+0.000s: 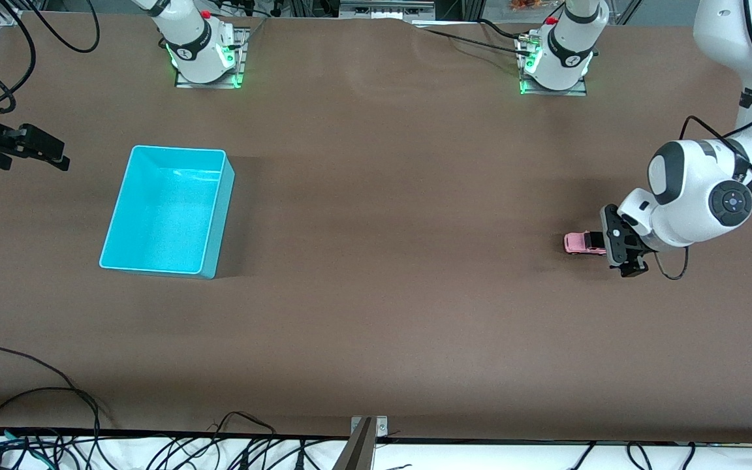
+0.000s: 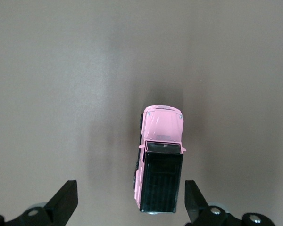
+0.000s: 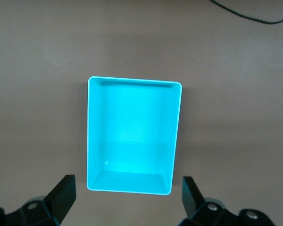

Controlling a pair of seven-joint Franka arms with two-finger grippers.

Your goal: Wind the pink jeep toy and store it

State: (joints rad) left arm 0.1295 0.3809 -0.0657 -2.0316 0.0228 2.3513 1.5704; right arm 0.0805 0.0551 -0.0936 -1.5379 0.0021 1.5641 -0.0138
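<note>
Brown table (image 1: 376, 294), pink jeep toy (image 1: 575, 243) under spread left tool (image 1: 623, 251), right tool (image 1: 36, 149) spread high above cyan bin (image 1: 167, 210)

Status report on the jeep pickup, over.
Left claw open over pink jeep toy, not gripping. Right claw open above cyan bin, waiting. Nothing in the way.

My left gripper (image 1: 623, 245) hangs low at the left arm's end of the table (image 1: 389, 274), just beside the pink jeep toy (image 1: 577, 243); the toy's rear end is partly hidden by the gripper. Toy stands on its wheels on the table. My right gripper (image 1: 36, 149) waits past the right arm's end, high above the cyan bin (image 1: 216, 215). Cables (image 1: 56, 418) lie along the table edge nearest the front camera.
</note>
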